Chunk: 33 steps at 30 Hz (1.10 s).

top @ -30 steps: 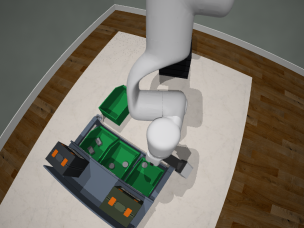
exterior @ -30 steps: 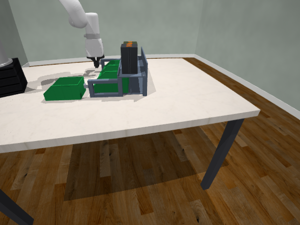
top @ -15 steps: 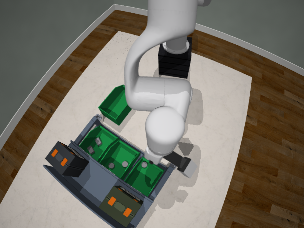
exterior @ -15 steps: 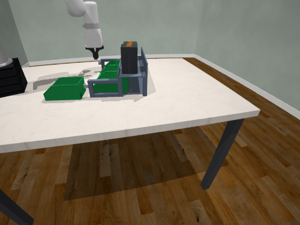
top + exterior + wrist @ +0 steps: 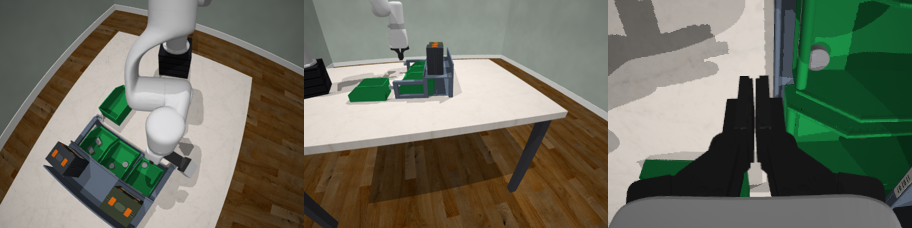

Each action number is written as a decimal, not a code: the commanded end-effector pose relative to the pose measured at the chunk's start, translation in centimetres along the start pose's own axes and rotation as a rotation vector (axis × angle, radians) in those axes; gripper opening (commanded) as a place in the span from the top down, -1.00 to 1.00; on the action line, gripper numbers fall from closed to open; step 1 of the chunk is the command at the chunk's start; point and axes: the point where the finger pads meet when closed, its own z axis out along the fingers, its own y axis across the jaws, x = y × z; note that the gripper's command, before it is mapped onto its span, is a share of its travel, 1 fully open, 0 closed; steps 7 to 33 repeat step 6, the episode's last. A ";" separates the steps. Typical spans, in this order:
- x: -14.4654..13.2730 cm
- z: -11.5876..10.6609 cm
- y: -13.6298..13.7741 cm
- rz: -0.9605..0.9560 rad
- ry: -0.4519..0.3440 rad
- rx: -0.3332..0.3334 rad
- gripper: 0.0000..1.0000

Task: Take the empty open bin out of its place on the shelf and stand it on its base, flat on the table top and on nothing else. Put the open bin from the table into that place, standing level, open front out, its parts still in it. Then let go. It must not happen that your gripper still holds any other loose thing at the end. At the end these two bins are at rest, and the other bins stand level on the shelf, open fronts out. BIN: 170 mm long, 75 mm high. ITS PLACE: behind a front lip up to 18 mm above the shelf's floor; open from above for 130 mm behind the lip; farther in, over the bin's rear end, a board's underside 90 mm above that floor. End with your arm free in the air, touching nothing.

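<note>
A green open bin (image 5: 113, 106) (image 5: 369, 90) stands on the table top (image 5: 217, 105) (image 5: 491, 95) beside the shelf's end; its inside looks empty. Three green bins sit in the grey shelf (image 5: 97, 175) (image 5: 449, 75), open fronts out. The left one (image 5: 87, 140) holds two grey parts. The middle one (image 5: 120, 152) holds two round parts. The right one (image 5: 150, 180) (image 5: 855, 96) holds one round part (image 5: 144, 164) (image 5: 819, 57). My gripper (image 5: 400, 58) (image 5: 755, 95) is shut and empty. It hangs above the table just in front of the right bin's lip. In the top view the arm hides the fingers.
Two dark boxes with orange marks (image 5: 66, 162) (image 5: 121, 203) (image 5: 434, 58) stand on the shelf's upper board behind the bins. The robot's black base (image 5: 175, 65) (image 5: 315, 77) stands at the table's far side.
</note>
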 end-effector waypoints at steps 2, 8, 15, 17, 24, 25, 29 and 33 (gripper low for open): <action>0.1 -0.2 0.2 0.000 0.002 -0.004 1.00; 0.1 -0.2 0.2 0.000 0.002 -0.004 1.00; 0.1 -0.2 0.2 0.000 0.002 -0.004 1.00; 0.1 -0.2 0.2 0.000 0.002 -0.004 1.00; 0.1 -0.2 0.2 0.000 0.002 -0.004 1.00; 0.1 -0.2 0.2 0.000 0.002 -0.004 1.00; 0.1 -0.2 0.2 0.000 0.002 -0.004 1.00; 0.1 -0.2 0.2 0.000 0.002 -0.004 1.00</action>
